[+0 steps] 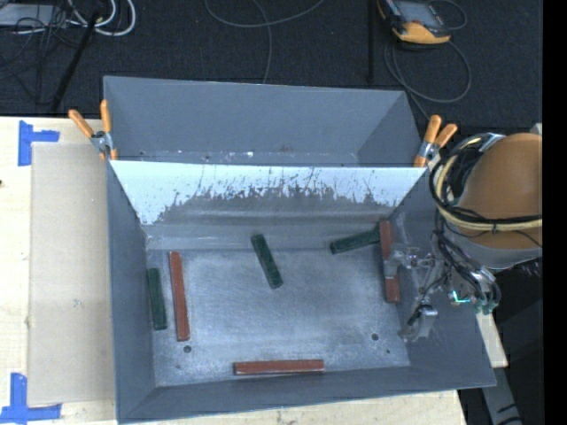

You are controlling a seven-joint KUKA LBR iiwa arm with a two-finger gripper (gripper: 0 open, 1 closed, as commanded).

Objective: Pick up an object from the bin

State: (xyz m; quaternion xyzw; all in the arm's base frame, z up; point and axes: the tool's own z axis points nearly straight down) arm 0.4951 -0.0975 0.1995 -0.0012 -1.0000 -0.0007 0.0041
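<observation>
Seen at the gripper (418, 308): hangs low against the right-hand slope of the bin (266, 140), tangled among the wrist's own cables. Cannot tell how far open it is, nor whether anything is gripped.

Just to its left, a red-brown stick (389, 268). Runs along the foot of the right wall, long axis pointing from the far side toward the near side. Touching the gripper or merely beside it: cannot tell.

Off that stick's far end, a dark green stick (356, 242), lying crosswise and slightly tilted.

Farther left, mid-floor and well apart, a second dark green stick (266, 260), set on a diagonal.

By the left wall, a green stick (157, 297) and a red-brown one (179, 295), side by side and parallel. Along the near edge, a last red-brown stick (278, 367), lying left to right.

Probably calls for only a short shift left onto the nearest red-brown stick, closing across its narrow width rather than along its length. Little room against that wall, so some risk of a scrape.
</observation>
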